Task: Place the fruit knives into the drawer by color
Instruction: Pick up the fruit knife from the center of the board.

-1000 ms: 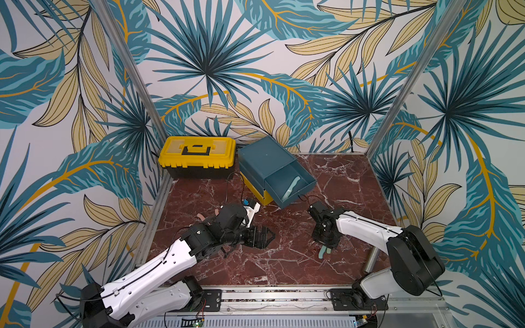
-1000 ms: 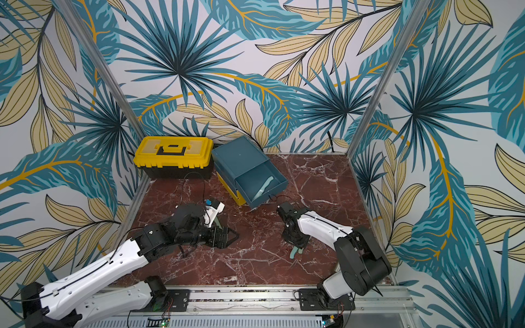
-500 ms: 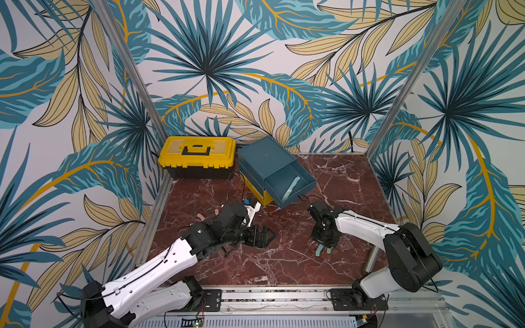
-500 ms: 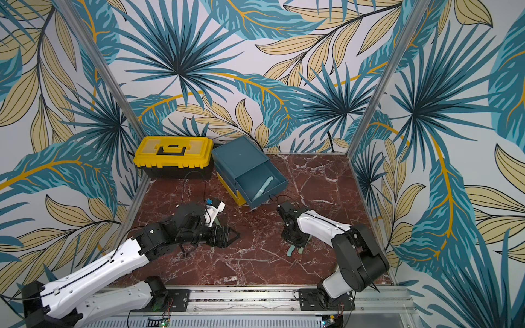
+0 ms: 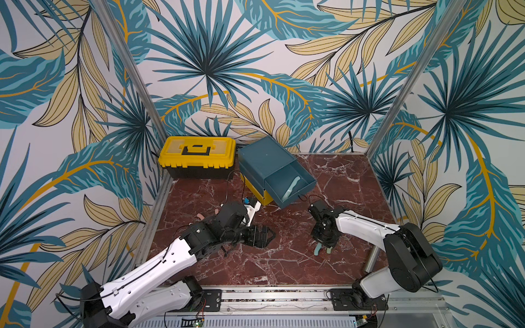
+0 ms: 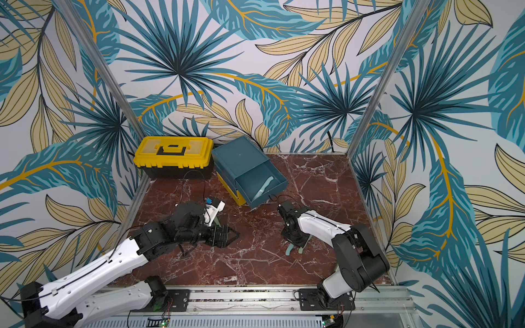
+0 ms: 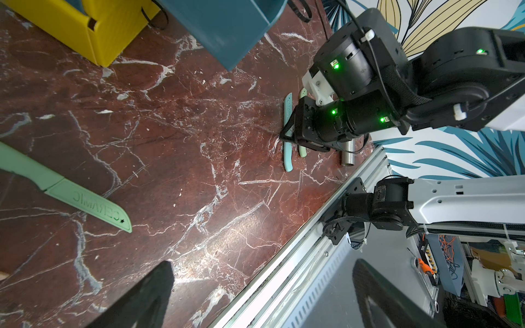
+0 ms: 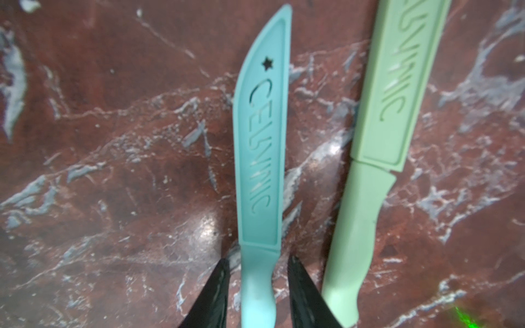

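Right gripper (image 8: 258, 259) stands parted astride the blue knife (image 8: 262, 159) handle, near the front edge of the tabletop (image 5: 284, 264); left gripper (image 5: 268, 236) hangs released. Risk: a finger catches the green knife (image 8: 366, 198) just beside, dragging both.

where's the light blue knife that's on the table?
Right side of the red marble tabletop: in the right wrist view the light blue plastic knife lies with its handle inside the open right hand, pale green plastic knife alongside.

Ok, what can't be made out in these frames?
- Pink knives: in a top view, mostly behind the left arm; count unclear.
- Green knife tip: right wrist view, cut off by the frame edge.
- Yellow drawer contents: top views, covered by the teal drawer above.
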Robot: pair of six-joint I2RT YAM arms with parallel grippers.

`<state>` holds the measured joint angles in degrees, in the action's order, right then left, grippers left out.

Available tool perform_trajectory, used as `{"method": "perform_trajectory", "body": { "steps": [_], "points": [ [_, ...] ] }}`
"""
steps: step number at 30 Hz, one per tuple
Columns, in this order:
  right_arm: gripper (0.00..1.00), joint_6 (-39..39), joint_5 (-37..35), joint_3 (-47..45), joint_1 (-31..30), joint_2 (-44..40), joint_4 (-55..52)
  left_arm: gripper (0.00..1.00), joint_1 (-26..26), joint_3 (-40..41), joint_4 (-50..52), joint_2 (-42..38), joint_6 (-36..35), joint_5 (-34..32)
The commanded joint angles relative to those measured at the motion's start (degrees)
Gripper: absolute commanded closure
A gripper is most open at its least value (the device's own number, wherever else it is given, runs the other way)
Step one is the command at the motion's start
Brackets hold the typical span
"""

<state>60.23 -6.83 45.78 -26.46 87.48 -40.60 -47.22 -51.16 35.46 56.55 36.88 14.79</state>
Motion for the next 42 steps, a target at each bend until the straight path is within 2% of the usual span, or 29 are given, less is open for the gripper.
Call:
{"method": "perform_trajectory", "body": {
  "steps": [1,4,11,20,28,32,36,42],
  "points": [
    [0.63,-1.0,-2.0,-0.8,0.7,1.6,-0.1,0.0,-0.2,-1.3,0.2,-1.1,-0.5,-0.2],
    [0.64,-1.8,-1.1,-0.7,1.2,2.4,0.6,0.0,-0.3,-1.1,0.1,-1.2,-0.2,-0.3],
    [0.73,-1.8,0.2,-1.0,1.4,3.8,2.1,0.0,-0.2,-1.0,0.0,-1.2,-0.2,-0.6],
    [0.75,-1.8,2.6,-1.7,1.4,6.3,3.8,0.0,-0.2,-1.0,0.0,-0.8,-0.1,-0.7],
    [0.94,-2.7,3.1,-1.6,1.5,6.8,3.3,0.0,-0.2,-1.1,-0.2,-0.6,-0.1,-0.9],
    [1.0,-2.7,2.4,-0.8,1.6,5.6,1.4,0.0,-0.2,-1.4,-0.3,-0.4,-0.2,-1.1],
    [1.0,-2.9,1.5,0.0,2.0,2.6,-1.6,0.0,-0.2,-2.4,0.1,0.3,-0.9,-1.3],
    [1.0,-2.2,1.3,0.7,4.1,-6.6,-8.1,0.0,-0.2,-4.9,1.7,1.9,-2.7,-1.4]
  ]
}}
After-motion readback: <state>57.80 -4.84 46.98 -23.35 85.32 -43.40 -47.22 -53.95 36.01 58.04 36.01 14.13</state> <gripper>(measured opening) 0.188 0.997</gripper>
